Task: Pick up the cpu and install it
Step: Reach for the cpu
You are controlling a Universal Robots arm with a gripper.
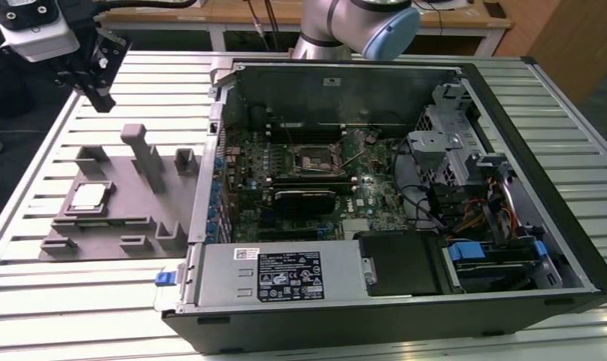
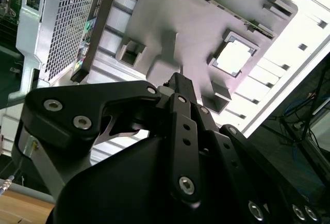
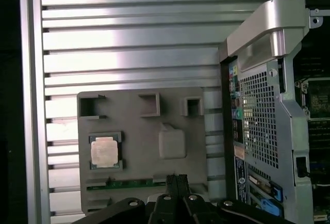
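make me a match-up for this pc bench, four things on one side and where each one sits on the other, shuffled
Things:
1. small square silver-topped cpu
2. black metal gripper
3. black rectangular socket frame
4. small blue plastic tab

Places:
A. on the green motherboard inside the open black computer case
B. in a recess of the grey plastic fixture
C. at a corner of the silver power supply box
D. in the air above the slatted metal table

Pairs: 1-B, 2-D, 3-A, 4-C

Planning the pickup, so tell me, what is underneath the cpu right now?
The cpu lies in a square framed pocket of the grey fixture plate, which rests on the slatted metal table. The chip covers the pocket's floor, so that is hidden.
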